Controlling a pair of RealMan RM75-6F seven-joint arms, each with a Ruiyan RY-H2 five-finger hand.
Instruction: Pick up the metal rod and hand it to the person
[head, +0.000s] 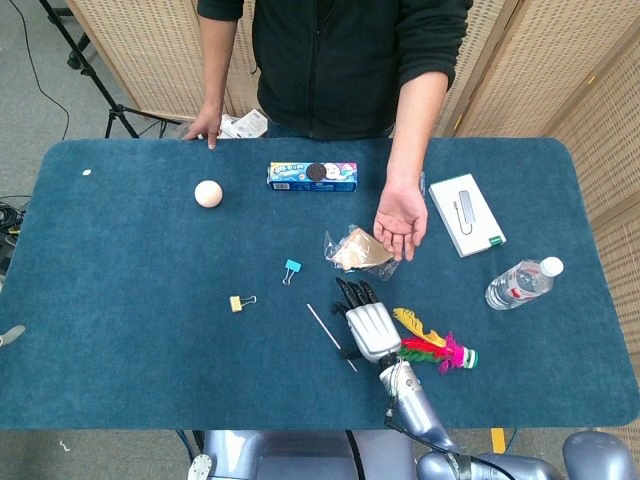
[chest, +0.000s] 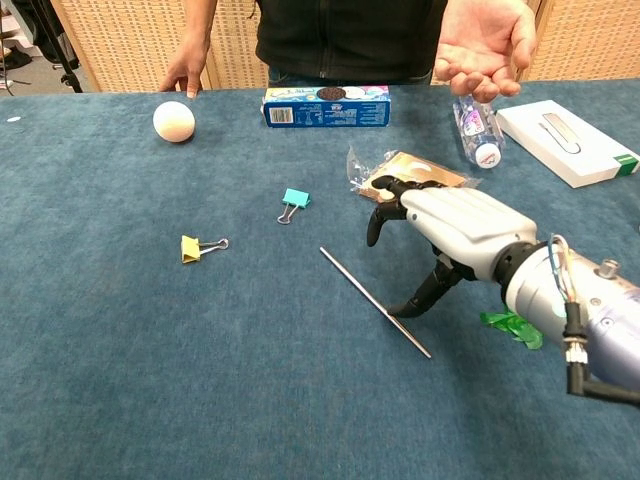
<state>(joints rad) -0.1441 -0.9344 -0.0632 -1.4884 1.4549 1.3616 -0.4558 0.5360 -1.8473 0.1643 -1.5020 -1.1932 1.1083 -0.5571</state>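
The thin metal rod (head: 324, 327) (chest: 362, 289) lies diagonally on the blue table (head: 130, 340), near its front middle. My right hand (head: 368, 325) (chest: 452, 233) hovers palm down over the rod's near end. Its fingers are spread and curled downward, and nothing is held in them. In the chest view the thumb tip comes down right at the rod, and I cannot tell whether it touches. The person's open palm (head: 402, 225) (chest: 485, 45) waits above the table just beyond my hand. My left hand shows in neither view.
Coloured feathers (head: 435, 350) (chest: 510, 325) lie just right of my hand. A snack bag (head: 352, 250) (chest: 440, 172) sits right behind it. Further off are a teal clip (head: 292, 268), yellow clip (head: 238, 302), cookie box (head: 312, 176), ball (head: 208, 193), bottle (head: 522, 283) and white box (head: 466, 214).
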